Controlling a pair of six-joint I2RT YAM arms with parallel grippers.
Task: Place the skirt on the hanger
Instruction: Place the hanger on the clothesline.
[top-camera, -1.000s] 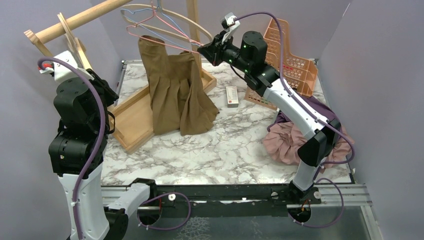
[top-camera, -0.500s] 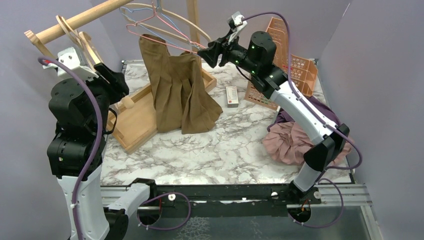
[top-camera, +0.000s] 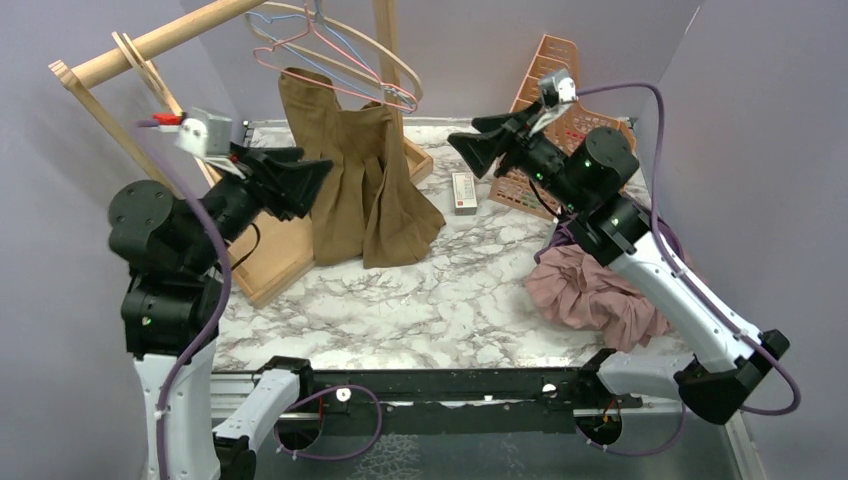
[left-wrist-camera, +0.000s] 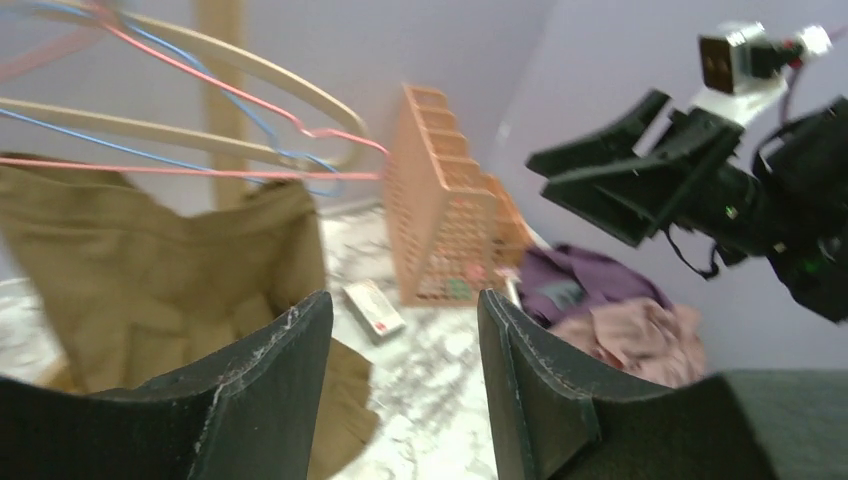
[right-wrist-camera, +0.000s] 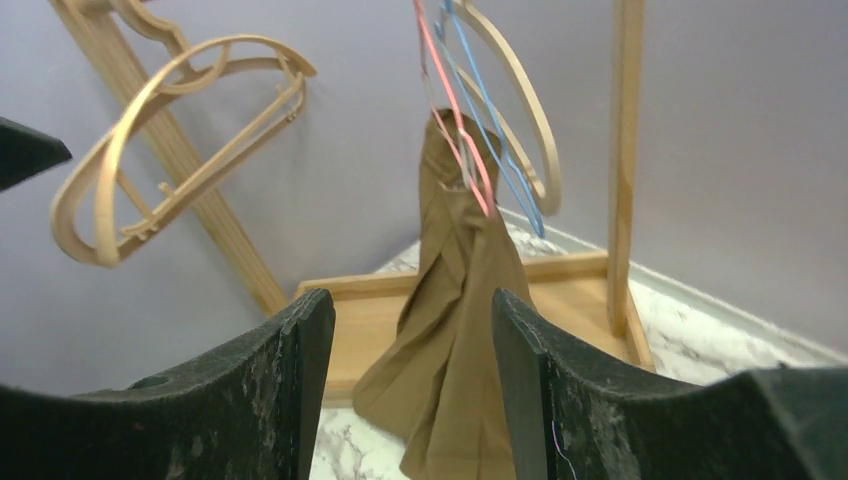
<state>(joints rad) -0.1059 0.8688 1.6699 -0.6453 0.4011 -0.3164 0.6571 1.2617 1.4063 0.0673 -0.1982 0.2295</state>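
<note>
Left claw (top-camera: 312, 185) and right claw (top-camera: 465, 146) have drawn back, both spread, flanking the hung skirt (top-camera: 360, 190).

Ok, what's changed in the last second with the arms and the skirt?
The right claw let go at the pink hanger, opened and pulled back to the right. The left claw opened and swung away from the wooden hangers toward the skirt. The skirt stays hung on that hanger; the clothes pile is unmoved.

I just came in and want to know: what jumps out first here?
A brown skirt hangs from a pink wire hanger on the wooden rack at the back. The left gripper and right gripper, both open and empty, flank it. A pink clothes heap lies at right.
</note>
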